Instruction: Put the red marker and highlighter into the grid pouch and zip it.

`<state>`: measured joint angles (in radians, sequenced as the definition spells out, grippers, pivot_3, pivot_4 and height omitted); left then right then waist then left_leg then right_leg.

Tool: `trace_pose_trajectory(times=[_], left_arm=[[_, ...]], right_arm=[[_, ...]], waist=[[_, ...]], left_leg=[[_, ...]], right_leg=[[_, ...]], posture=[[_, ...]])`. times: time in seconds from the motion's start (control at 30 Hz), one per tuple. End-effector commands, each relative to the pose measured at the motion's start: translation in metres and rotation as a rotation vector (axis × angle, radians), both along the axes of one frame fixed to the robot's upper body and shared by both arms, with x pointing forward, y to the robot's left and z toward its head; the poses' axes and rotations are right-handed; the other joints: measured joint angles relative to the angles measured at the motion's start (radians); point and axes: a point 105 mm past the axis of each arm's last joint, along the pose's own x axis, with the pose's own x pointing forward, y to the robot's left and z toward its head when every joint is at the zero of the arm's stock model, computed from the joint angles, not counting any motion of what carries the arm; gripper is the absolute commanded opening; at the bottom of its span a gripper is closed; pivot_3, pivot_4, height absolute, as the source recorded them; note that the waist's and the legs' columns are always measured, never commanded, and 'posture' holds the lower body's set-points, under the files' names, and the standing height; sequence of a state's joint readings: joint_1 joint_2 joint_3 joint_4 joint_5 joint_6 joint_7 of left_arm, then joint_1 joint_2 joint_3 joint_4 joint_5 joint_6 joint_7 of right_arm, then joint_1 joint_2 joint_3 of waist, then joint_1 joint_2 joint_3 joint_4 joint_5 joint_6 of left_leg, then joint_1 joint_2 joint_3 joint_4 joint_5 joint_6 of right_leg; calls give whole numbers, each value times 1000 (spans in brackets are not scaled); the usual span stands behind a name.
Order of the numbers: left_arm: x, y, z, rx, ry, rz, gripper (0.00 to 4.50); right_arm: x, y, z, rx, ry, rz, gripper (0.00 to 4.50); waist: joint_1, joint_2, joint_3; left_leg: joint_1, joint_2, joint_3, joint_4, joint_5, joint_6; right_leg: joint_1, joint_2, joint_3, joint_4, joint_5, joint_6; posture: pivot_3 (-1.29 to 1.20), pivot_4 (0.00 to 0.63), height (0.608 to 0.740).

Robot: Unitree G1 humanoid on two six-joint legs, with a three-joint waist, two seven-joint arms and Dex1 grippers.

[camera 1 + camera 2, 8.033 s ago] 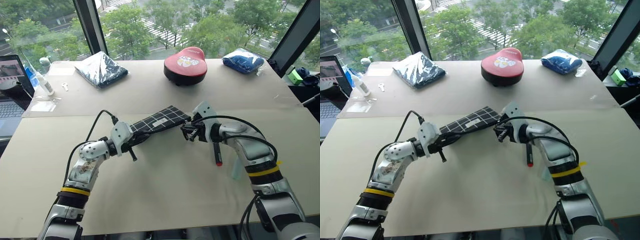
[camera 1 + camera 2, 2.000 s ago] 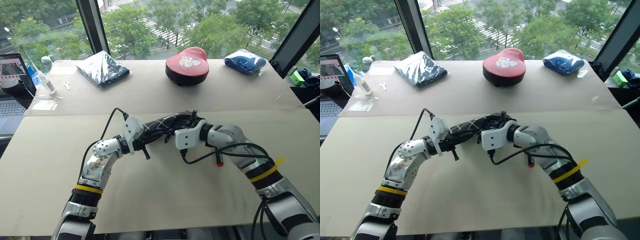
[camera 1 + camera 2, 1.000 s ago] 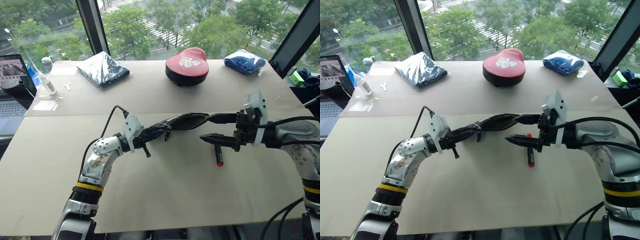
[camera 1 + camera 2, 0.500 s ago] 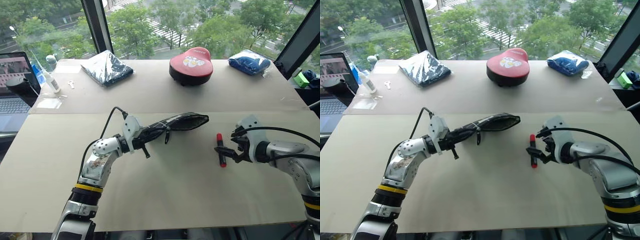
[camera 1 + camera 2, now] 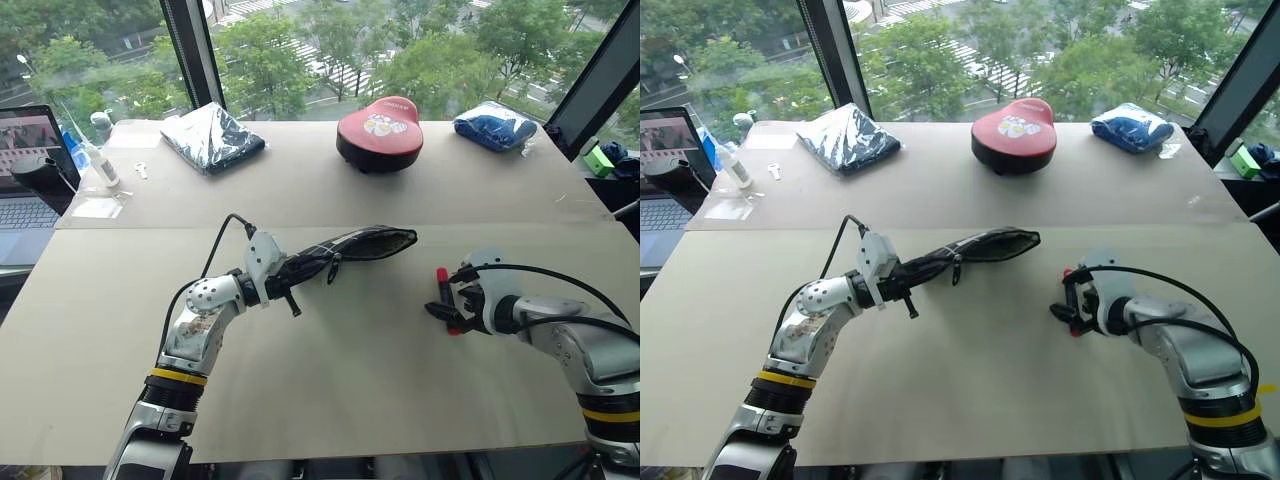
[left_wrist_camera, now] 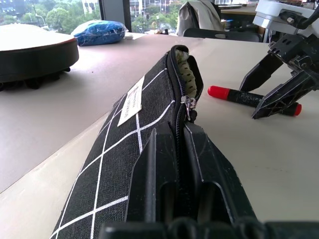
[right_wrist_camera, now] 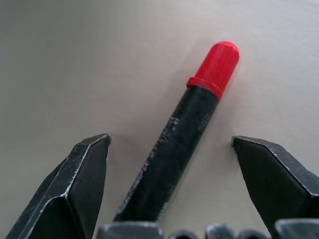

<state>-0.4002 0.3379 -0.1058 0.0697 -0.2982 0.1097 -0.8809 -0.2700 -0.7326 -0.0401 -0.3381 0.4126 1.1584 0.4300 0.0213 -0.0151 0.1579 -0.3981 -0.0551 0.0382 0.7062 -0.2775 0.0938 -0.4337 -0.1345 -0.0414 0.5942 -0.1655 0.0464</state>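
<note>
My left gripper [image 5: 287,270] is shut on one end of the grid pouch [image 5: 345,246], a black fabric pouch with white lines. It holds the pouch level, a little above the table. The pouch's mouth [image 6: 183,62] gapes open at the far end, showing a pale lining. The red marker [image 5: 443,287] lies on the table to the right of the mouth, red cap pointing away from me. My right gripper [image 7: 170,138] is open and tilted down over the marker, one finger on each side, not touching it. The highlighter is hidden.
At the back of the table stand a red-topped black pad [image 5: 377,125], a dark clear-wrapped bundle [image 5: 212,135] and a blue bundle [image 5: 492,125]. A laptop [image 5: 25,170] and a small bottle [image 5: 100,160] sit at the far left.
My right gripper has dropped from beside the pouch's mouth to the table and tipped downward, so it now straddles the red marker. The left gripper and pouch have turned a little.
</note>
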Motion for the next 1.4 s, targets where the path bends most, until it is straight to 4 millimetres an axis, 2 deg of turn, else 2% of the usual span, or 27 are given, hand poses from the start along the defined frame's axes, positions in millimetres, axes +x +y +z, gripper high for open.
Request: trace_pose_trajectory(times=[0.03, 0.27, 0.43, 0.47, 0.53, 0.63, 0.8, 0.9, 1.03, 1.17, 1.4], left_arm=[[-1, 0, 11, -14, -51, -1, 0], [0, 1, 12, -12, -53, 4, 0], [0, 0, 12, -12, -51, 3, 0], [0, 0, 12, -11, -51, 1, 0], [0, -1, 11, -9, -48, -2, 0], [0, -1, 11, -7, -46, -6, 0], [0, -2, 11, -4, -46, -10, 0], [-1, -2, 11, -5, -47, -12, 0], [-1, -3, 11, -7, -47, -13, 0], [-2, -3, 11, -9, -45, -15, 0], [-2, -4, 11, -7, -46, -18, 0]], right_arm=[[-1, -13, -9, -31, 12, -63, 2866], [-1, -10, -4, -13, -14, -45, 516], [-1, -7, -2, -21, -25, -36, 480], [6, -11, 5, -43, -81, -49, 480], [20, -13, 35, -117, -263, -16, 480], [28, -6, 78, -265, -477, 122, 480], [16, 21, 112, -454, -655, 429, 480], [9, 31, 116, -518, -695, 549, 480], [2, 43, 100, -695, -715, 743, 480], [5, 47, 90, -770, -740, 810, 480], [16, 64, 85, -801, -797, 867, 480]], waist=[[2, 0, 0], [2, 0, 0], [2, 0, 0], [2, 0, 0], [1, 0, 0], [-1, 1, 0], [-4, 1, 0], [-8, 1, 0], [-6, 0, 0], [-8, 0, 0], [-9, 0, 0]], left_leg=[[0, 0, 0, 0, -1, 1], [0, 0, 0, 4, 0, 0], [0, 0, 0, 4, 0, 0], [0, 0, 0, 4, 0, 0], [0, 0, 0, 4, 0, 0], [-3, 0, 0, 5, 0, 0], [-4, 1, 0, 5, 1, -2], [-4, 1, 0, 4, 1, -2], [-5, 1, 0, 6, 0, -1], [-5, 1, 0, 6, 1, -1], [-5, 1, 0, 5, 1, -2]], right_leg=[[0, 0, 0, 0, 0, 0], [1, 1, 0, 1, 0, 0], [1, 1, 0, 1, 0, 0], [1, 1, 0, 1, 0, 0], [1, 1, 0, 0, 0, 0], [-3, 1, 1, 1, 0, 1], [-4, 3, 0, 1, 0, 1], [-3, 3, 0, 0, 0, 1], [-3, 3, 1, 0, 0, 1], [-3, 3, 1, 0, 0, 1], [-4, 3, 1, 0, 0, 1]], posture=[[0, 150, 740], [0, 150, 740], [0, 150, 740], [0, 150, 740], [0, 150, 740], [0, 150, 740], [0, 150, 740], [0, 150, 740], [0, 150, 740], [0, 150, 740], [0, 150, 740]])
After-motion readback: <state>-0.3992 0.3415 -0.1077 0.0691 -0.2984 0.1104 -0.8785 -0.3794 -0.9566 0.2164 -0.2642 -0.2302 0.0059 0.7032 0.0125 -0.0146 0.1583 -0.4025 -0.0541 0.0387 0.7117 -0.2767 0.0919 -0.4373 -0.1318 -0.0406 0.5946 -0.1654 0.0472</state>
